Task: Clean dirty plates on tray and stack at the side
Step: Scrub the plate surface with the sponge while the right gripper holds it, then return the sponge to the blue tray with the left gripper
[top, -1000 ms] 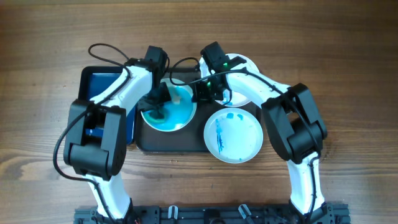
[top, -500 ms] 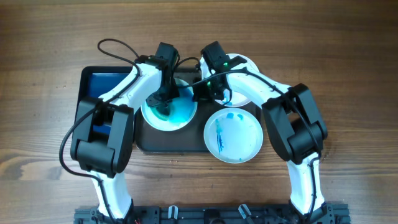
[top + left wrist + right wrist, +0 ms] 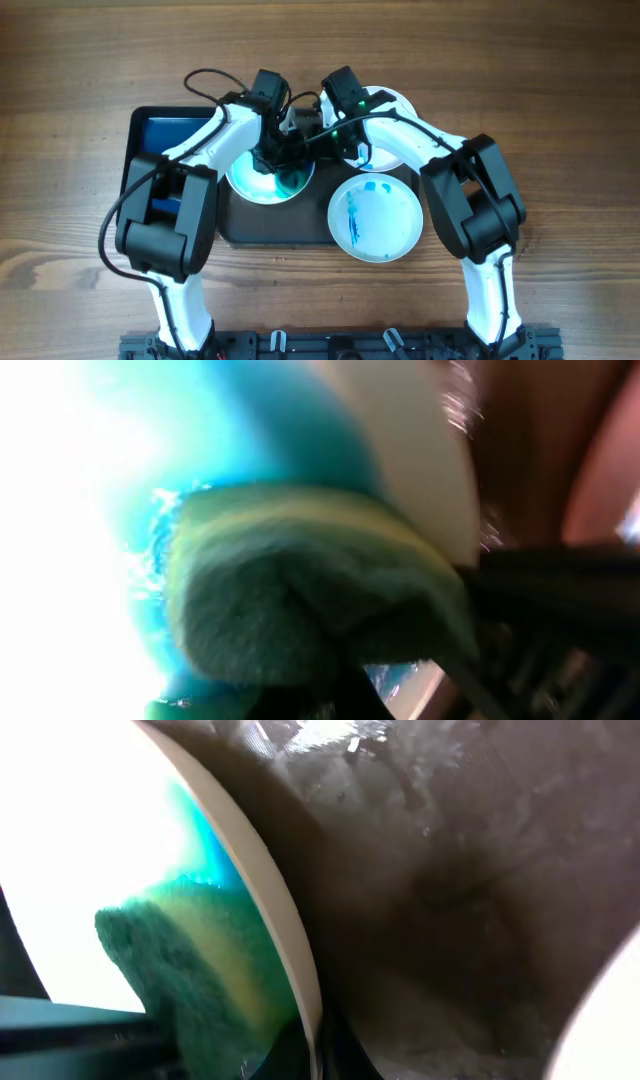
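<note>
A white plate [image 3: 248, 184] smeared teal lies on the dark tray [image 3: 275, 228]. My left gripper [image 3: 274, 163] is shut on the green sponge [image 3: 300, 590] and presses it onto the plate's teal patch [image 3: 270, 430]. My right gripper [image 3: 318, 148] is shut on that plate's right rim [image 3: 290, 950]; the sponge [image 3: 190, 970] shows just beyond the rim. A second plate [image 3: 376, 218] with blue streaks lies at the tray's right end. A third plate [image 3: 385, 155] lies at the back right, partly under my right arm.
A smaller blue tray [image 3: 158, 140] with a black rim sits to the left of the dark tray, partly under my left arm. Bare wooden table surrounds everything. Cables loop above the wrists.
My left gripper has moved right across the plate with the sponge. The teal patch has shrunk and more of the plate's left side shows white. The right gripper has stayed on the rim.
</note>
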